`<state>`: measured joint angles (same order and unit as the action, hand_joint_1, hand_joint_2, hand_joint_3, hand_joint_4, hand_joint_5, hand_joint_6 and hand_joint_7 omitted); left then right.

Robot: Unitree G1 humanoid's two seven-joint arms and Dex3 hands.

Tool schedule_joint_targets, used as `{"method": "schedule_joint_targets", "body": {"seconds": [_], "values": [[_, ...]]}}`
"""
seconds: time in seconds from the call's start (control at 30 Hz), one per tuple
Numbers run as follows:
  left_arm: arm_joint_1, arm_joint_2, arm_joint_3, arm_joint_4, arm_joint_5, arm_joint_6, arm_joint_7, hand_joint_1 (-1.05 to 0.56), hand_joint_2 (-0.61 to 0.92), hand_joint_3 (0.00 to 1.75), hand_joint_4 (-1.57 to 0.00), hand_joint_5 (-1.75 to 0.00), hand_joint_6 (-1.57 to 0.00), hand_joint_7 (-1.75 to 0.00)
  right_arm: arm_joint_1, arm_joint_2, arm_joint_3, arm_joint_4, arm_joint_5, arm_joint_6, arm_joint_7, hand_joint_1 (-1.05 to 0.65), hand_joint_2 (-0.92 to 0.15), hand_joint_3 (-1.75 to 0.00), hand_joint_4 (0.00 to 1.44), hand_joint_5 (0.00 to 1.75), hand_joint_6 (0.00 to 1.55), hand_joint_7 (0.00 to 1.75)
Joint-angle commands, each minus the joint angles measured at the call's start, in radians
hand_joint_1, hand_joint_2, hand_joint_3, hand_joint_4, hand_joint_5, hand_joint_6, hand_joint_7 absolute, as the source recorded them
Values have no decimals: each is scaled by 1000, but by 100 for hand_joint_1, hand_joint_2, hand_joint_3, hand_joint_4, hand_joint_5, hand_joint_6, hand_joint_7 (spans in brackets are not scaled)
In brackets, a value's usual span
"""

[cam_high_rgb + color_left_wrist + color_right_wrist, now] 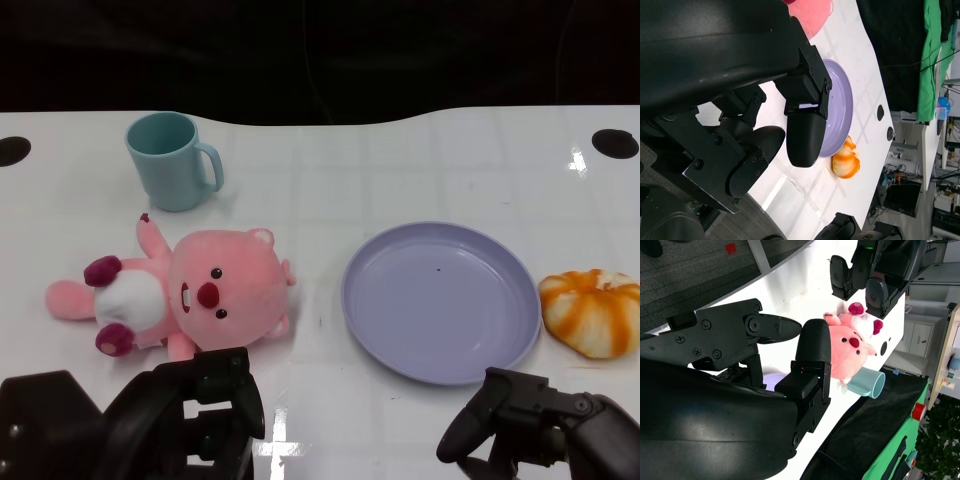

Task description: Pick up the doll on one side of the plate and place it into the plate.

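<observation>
The head view shows the pink plush bear doll (190, 290) lying left of the empty round lavender plate (440, 300); left robot hand (200, 410) and right robot hand (530, 425) hover, holding nothing.

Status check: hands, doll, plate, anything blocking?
Left hand closed, just short of doll. Right hand nearly closed. Doll lying left of plate, untouched. Path unobstructed.

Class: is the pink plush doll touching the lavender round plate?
Apart. The head view shows bare white table between the pink plush doll and the lavender round plate.
</observation>
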<state>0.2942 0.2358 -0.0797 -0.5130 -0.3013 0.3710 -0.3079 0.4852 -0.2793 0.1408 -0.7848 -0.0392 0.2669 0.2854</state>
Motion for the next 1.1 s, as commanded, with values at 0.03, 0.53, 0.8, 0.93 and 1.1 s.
{"method": "schedule_joint_targets", "body": {"seconds": [0.03, 0.53, 0.8, 0.93, 1.1], "values": [[14, 8, 6, 10, 14, -27, -8, -8, 37, 147, -88, -173, -82, -157, 7, -10, 0, -22, -7, 0, -3, -23, -92, -36, 63, 162, 57, 132], [-22, -1, 83, 64, -2, -134, -19, -23, 57, 89, -63, -145, -61, -112, -18, 4, 24, -3, -30, -8, -15, -22, -92, -38, 63, 163, 57, 133], [-62, 26, 169, 65, 31, -247, -24, -37, 89, 22, -47, -112, -55, -56, -32, 7, 41, 0, -40, -5, -22, -23, -92, -37, 64, 163, 57, 135], [-102, 87, 198, 89, 122, -342, -33, -55, 92, 15, -40, -94, -50, -40, -39, 8, 49, -2, -44, 6, -26, -23, -92, -37, 64, 162, 57, 135], [-137, 143, 213, 89, 213, -373, -21, -62, 92, 11, -30, -82, -44, -28, -40, 8, 52, -4, -45, 10, -29, -23, -92, -37, 64, 162, 57, 134]]}}
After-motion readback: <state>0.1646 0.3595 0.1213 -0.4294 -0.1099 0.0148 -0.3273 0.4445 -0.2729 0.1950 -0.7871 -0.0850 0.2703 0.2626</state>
